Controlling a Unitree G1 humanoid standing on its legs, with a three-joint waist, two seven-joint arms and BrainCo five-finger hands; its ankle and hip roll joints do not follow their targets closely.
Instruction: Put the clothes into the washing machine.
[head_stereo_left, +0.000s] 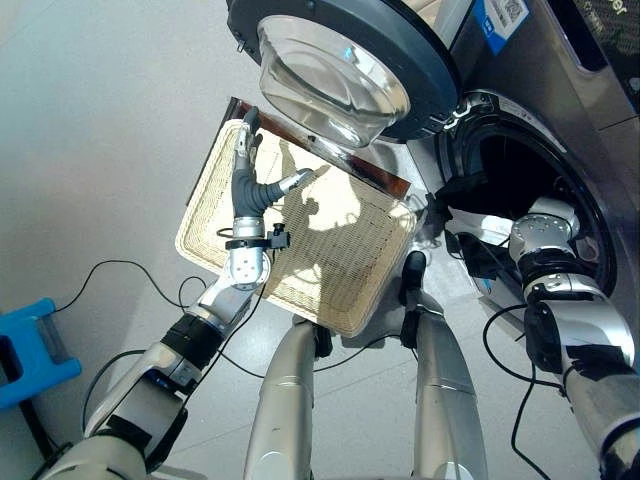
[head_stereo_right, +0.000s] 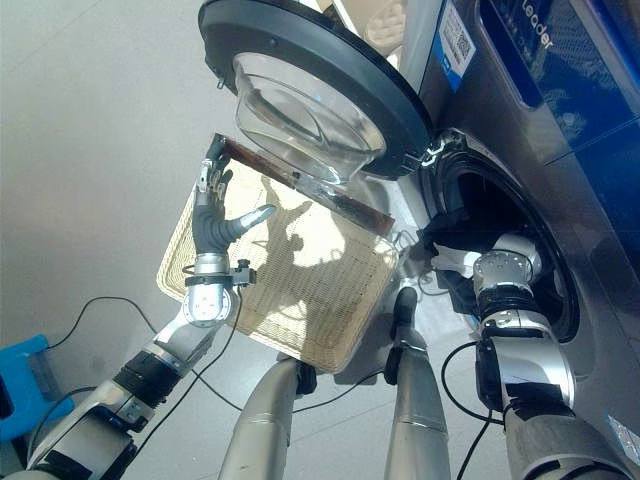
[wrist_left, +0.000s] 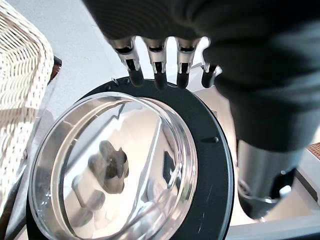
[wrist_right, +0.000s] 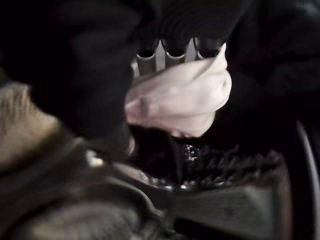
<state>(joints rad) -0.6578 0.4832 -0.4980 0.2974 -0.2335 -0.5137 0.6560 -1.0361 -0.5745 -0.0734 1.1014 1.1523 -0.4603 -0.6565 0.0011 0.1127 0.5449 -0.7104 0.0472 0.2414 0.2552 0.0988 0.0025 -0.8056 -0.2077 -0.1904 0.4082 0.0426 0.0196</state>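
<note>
The front-loading washing machine (head_stereo_left: 560, 60) stands at the right with its round glass door (head_stereo_left: 340, 70) swung wide open. My right arm reaches into the dark drum opening (head_stereo_left: 530, 165). In the right wrist view my right hand (wrist_right: 167, 55) has its fingers curled round a pale white cloth (wrist_right: 180, 97) inside the drum. A bit of that white cloth (head_stereo_left: 482, 228) shows at the drum's lip. My left hand (head_stereo_left: 245, 190) hovers open, fingers straight, over the empty wicker basket (head_stereo_left: 340, 270) on the floor. In the left wrist view my left hand (wrist_left: 157, 60) points at the door glass (wrist_left: 110, 165).
The open door hangs over the basket's far edge, which has a brown strip beyond it. A blue plastic object (head_stereo_left: 30, 350) lies on the grey floor at the lower left. Open floor (head_stereo_left: 100, 120) spreads left of the basket.
</note>
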